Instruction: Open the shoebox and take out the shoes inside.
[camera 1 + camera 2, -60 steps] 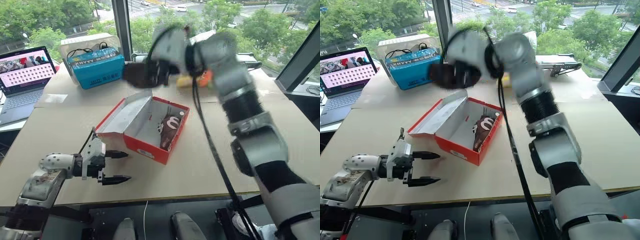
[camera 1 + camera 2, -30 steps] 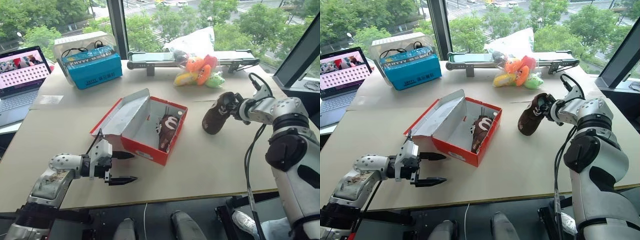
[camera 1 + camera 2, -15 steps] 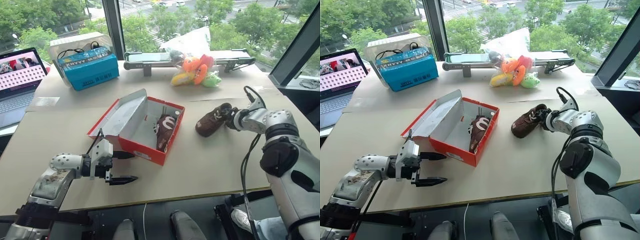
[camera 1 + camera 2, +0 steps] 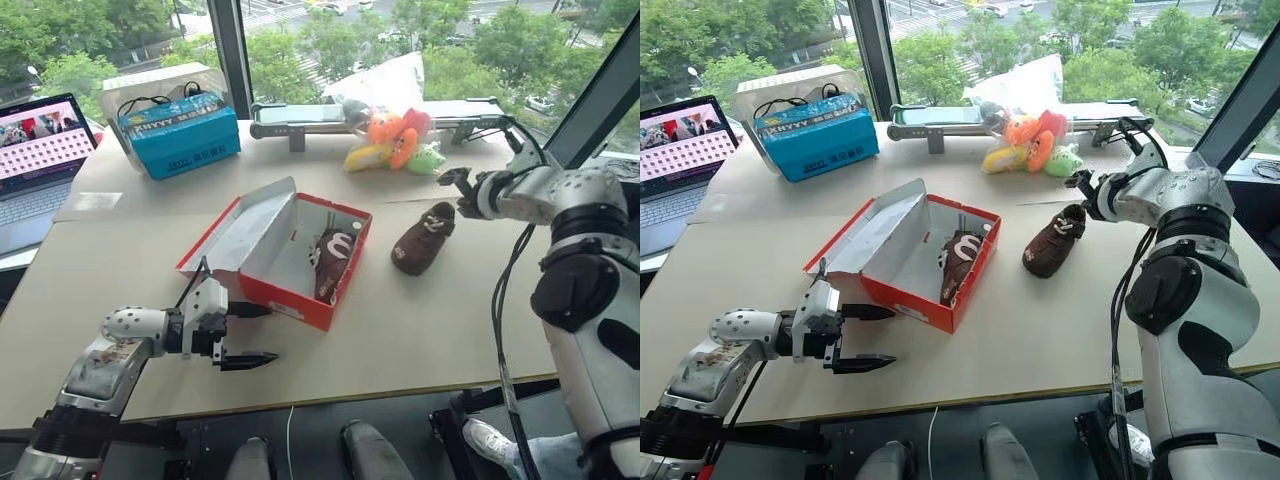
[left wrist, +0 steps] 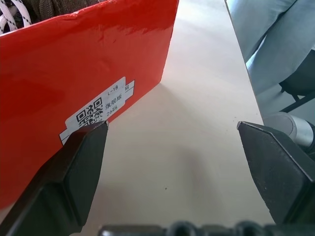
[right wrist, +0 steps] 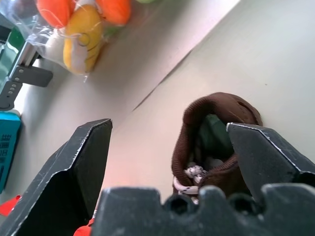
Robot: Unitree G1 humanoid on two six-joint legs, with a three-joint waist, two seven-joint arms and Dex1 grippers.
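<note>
Left gripper (image 4: 250, 333) nearest, fingers spread wide, empty, hovering just beside the shoebox's (image 4: 300, 290) red front wall. Shoebox mid-table, lid tipped open; one brown shoe (image 4: 333, 260) inside, against the right wall. Second shoe (image 4: 423, 239) on the table (image 4: 400, 330) just right of the box. Right gripper (image 4: 1081, 184) above it, fingers apart, holding nothing. Plush toys (image 4: 395, 140) beyond.

A pale beige worktop (image 4: 130, 240) stands against big windows (image 4: 300, 40) with dark frames (image 4: 225, 45). Daylight comes in; green trees (image 4: 60, 40) and a road with cars lie outside. Dark floor (image 4: 300, 450) shows below.
</note>
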